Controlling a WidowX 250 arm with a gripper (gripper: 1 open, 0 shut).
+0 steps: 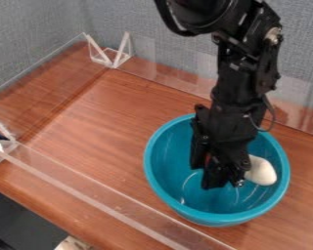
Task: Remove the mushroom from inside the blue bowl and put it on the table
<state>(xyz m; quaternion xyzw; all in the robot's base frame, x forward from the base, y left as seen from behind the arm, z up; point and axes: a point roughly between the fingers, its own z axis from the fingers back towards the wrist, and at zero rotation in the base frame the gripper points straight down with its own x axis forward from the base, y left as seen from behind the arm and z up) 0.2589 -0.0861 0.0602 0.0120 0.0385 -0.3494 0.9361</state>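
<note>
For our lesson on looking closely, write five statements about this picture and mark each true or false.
1. The bowl is blue. True.
2. The mushroom lies on the table outside the bowl. False: it is inside the bowl, near its right side in the picture.
3. The robot's fingers are inside the bowl's outline in this view. True.
4. The robot arm is white. False: it is black.
5. The table has a reddish-brown wood look. True.
</note>
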